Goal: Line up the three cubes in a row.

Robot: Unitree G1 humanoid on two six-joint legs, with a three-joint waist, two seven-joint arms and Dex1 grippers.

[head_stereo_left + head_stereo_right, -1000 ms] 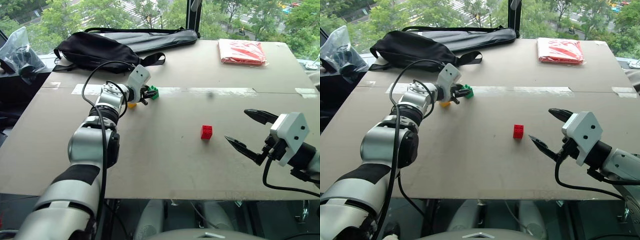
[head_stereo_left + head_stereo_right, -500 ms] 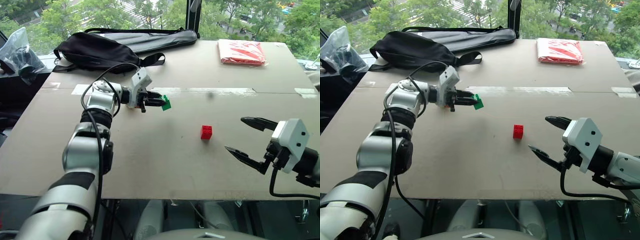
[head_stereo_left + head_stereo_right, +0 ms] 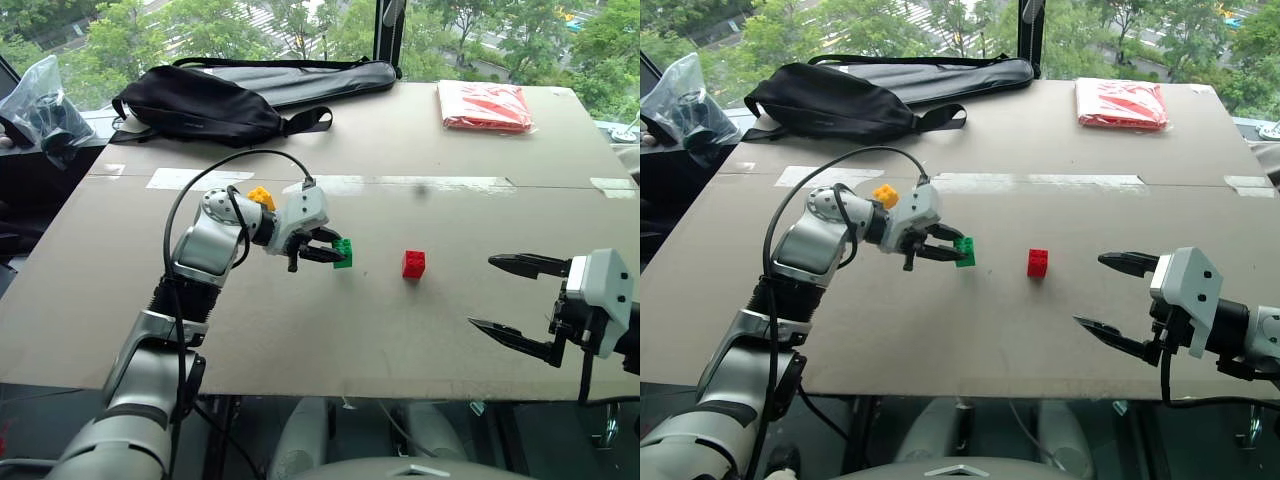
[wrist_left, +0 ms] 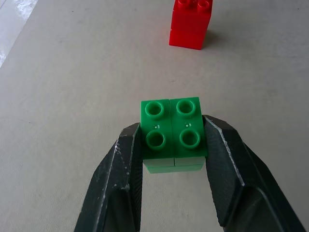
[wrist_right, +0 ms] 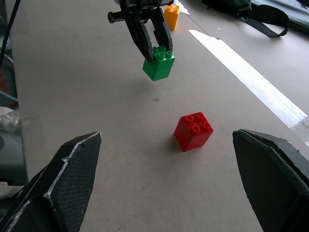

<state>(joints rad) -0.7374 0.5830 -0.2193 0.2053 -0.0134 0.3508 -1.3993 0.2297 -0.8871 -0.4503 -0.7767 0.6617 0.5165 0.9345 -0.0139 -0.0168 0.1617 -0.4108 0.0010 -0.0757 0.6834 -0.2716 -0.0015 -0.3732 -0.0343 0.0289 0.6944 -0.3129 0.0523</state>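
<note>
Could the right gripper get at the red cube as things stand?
Probably yes: the right gripper is open, bare table lies between it and the red cube, and the left gripper's green cube is beyond.

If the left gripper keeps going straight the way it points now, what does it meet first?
Most likely the small red studded plastic block. The left gripper, shut on the green studded plastic block, faces it across bare tabletop, though the line runs slightly off it. The held block seems lifted, so height is uncertain.
</note>
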